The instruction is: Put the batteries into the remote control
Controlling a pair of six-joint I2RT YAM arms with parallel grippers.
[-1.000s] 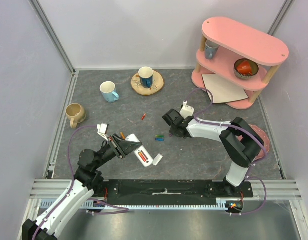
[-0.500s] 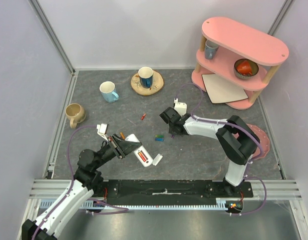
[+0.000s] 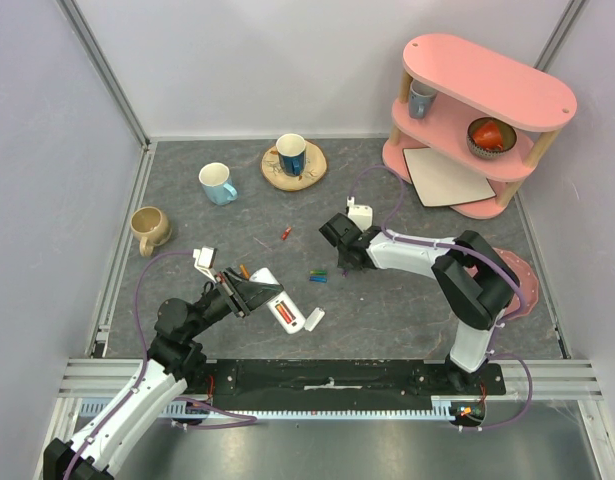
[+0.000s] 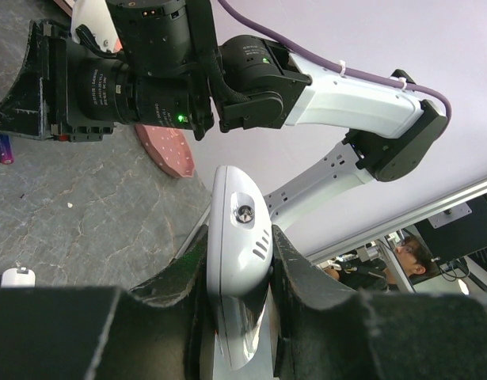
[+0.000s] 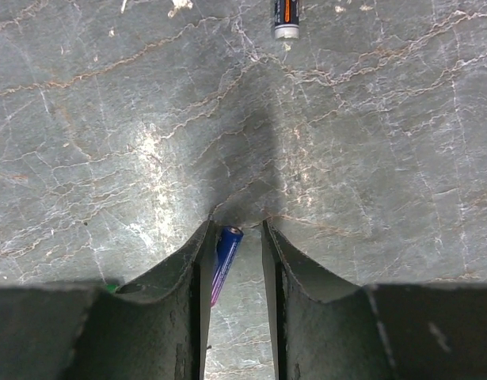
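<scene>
My left gripper (image 3: 249,292) is shut on the white remote control (image 3: 279,303) and holds it tilted above the table, with a red battery (image 3: 284,316) in its open compartment. In the left wrist view the remote (image 4: 241,198) sits clamped between the fingers of the left gripper (image 4: 237,257). My right gripper (image 3: 328,260) is low beside the green and blue batteries (image 3: 317,275). In the right wrist view the right gripper (image 5: 237,229) is narrowly open around a blue-purple battery (image 5: 225,257), which lies against the left finger with a gap to the right one.
A small white battery cover (image 3: 315,318) lies by the remote. A red battery (image 3: 286,234) lies farther back, an orange one (image 3: 245,271) near my left gripper. Mugs (image 3: 217,183) and a wooden coaster (image 3: 294,168) stand at the back, a pink shelf (image 3: 477,120) at back right.
My right gripper has turned a little, beside the green and blue batteries. The left gripper and the remote have not moved.
</scene>
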